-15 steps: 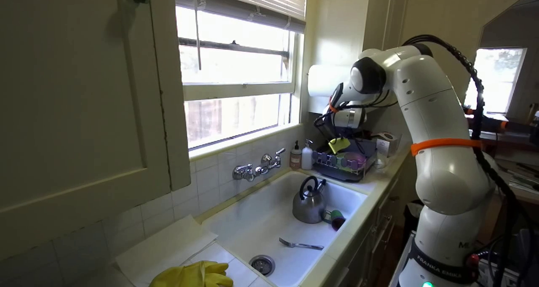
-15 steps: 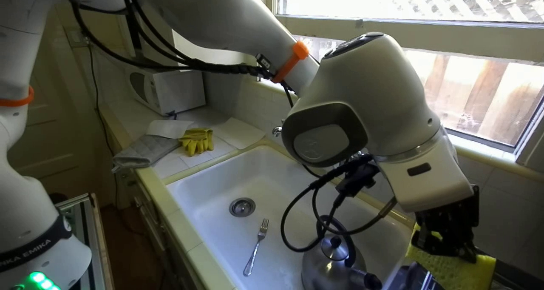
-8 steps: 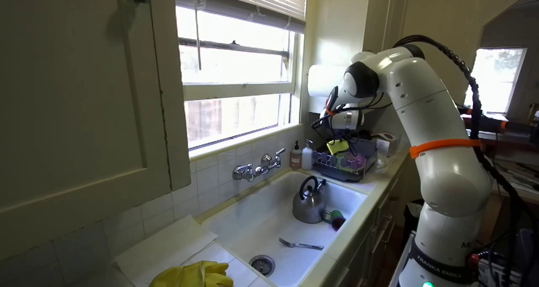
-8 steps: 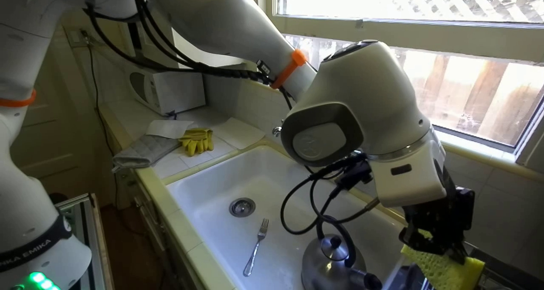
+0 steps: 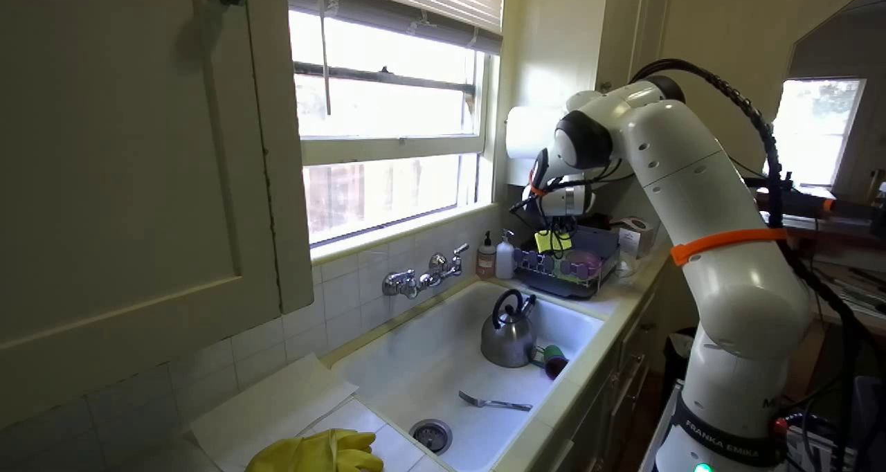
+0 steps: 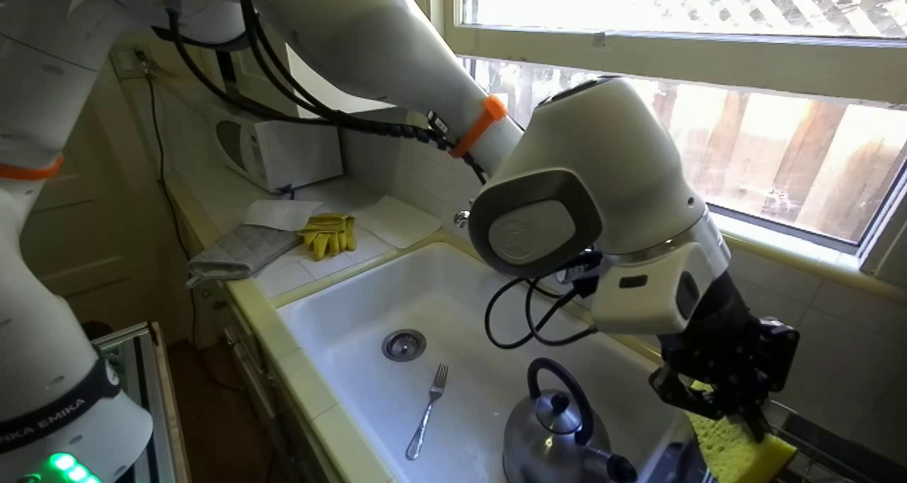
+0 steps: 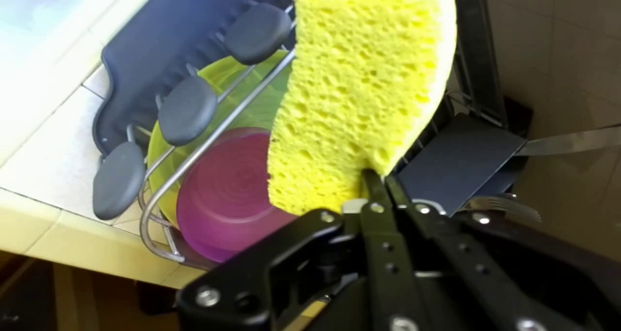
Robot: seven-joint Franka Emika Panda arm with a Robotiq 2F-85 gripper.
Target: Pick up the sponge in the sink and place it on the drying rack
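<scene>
The yellow sponge [image 7: 359,93] hangs from my gripper [image 7: 381,178], which is shut on one edge of it. The sponge also shows in both exterior views [image 5: 552,241] [image 6: 740,449]. In an exterior view my gripper [image 6: 747,416] points down and to the right with the sponge below its fingers. The sponge is over the grey drying rack [image 7: 140,54], which stands on the counter beyond the sink [image 5: 601,240]. In the wrist view the sponge covers part of the rack's wire and plates. I cannot tell whether it touches the rack.
The rack holds a purple bowl [image 7: 228,190] and a yellow-green plate [image 7: 165,180]. A dark utensil [image 7: 456,161] lies beyond. The sink [image 5: 408,361] holds a kettle [image 5: 509,340], a fork [image 6: 427,419] and a cup [image 5: 552,361]. Soap bottles [image 5: 505,259] stand beside the rack.
In the second exterior view my gripper has moved slightly left with the sponge still held. The wrist has tilted so the fingers slant more. The sink's contents have not moved.
</scene>
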